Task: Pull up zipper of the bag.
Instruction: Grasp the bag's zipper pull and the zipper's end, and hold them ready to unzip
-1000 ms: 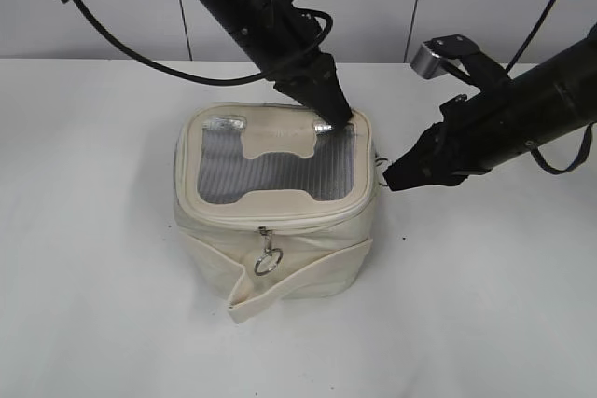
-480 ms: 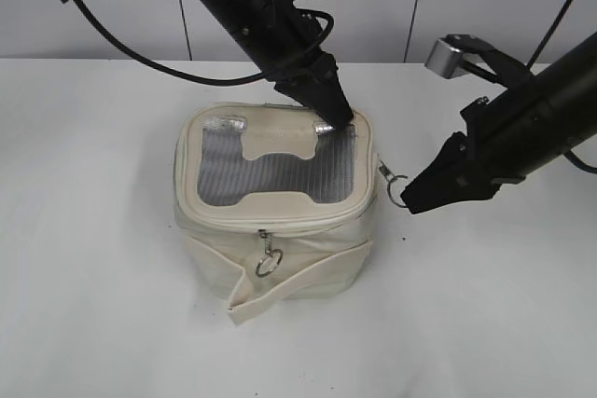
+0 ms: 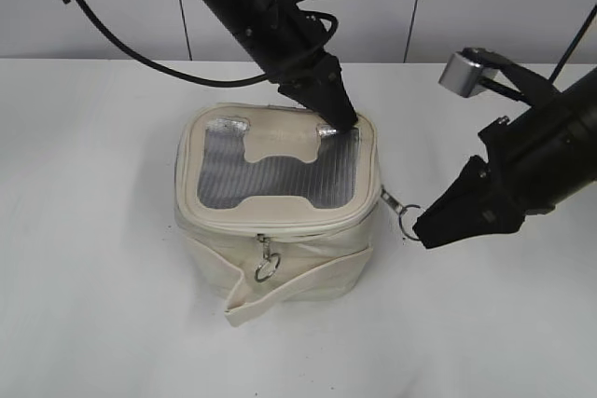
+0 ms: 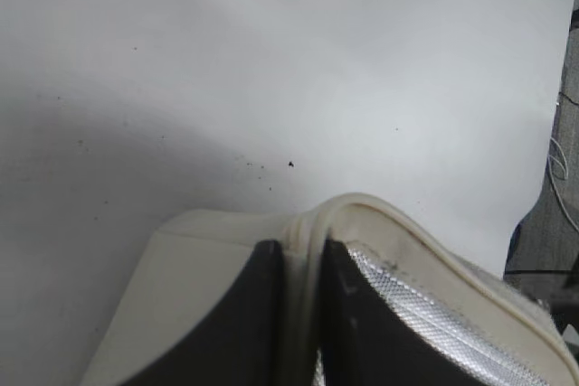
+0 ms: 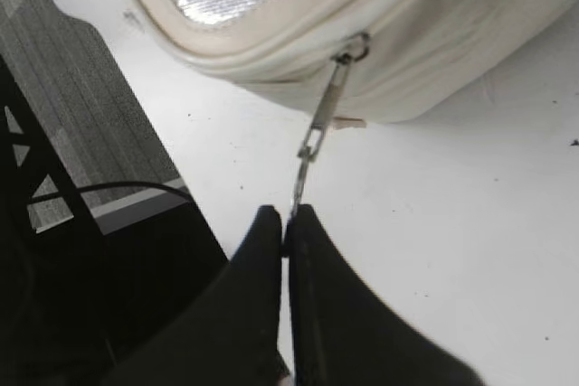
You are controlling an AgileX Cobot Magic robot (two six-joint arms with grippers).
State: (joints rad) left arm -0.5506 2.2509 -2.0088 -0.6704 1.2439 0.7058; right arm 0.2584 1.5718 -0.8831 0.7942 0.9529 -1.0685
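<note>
A small boxy cream soft bag (image 3: 278, 212) with a grey mesh top sits on the flat white table (image 3: 93, 277). Two cream tabs, one at the back and one at the front, border the mesh, and a flat cream strap (image 3: 298, 288) wraps the bag's body.

The cream zipper track (image 3: 280, 221) runs round the edge of the bag's lid. One small silver slider with a round ring (image 3: 266, 266) hangs on the front of the bag, with nothing touching it. Another silver ring pull (image 3: 403, 214) sticks out from the right side of the bag.

The black left gripper (image 3: 341, 122) comes down onto the back right corner of the bag's top. In the left wrist view, the left gripper (image 4: 301, 314) has its two dark fingers (image 4: 244, 323) a little apart, pinching the cream lid edge between them.

The black right gripper (image 3: 423, 230) is just to the right of the bag. In the right wrist view, the right gripper (image 5: 288, 223) has its fingers pressed tight together on the end of the thin silver pull (image 5: 318, 128), which stretches straight from the bag's side to the fingertips.
</note>
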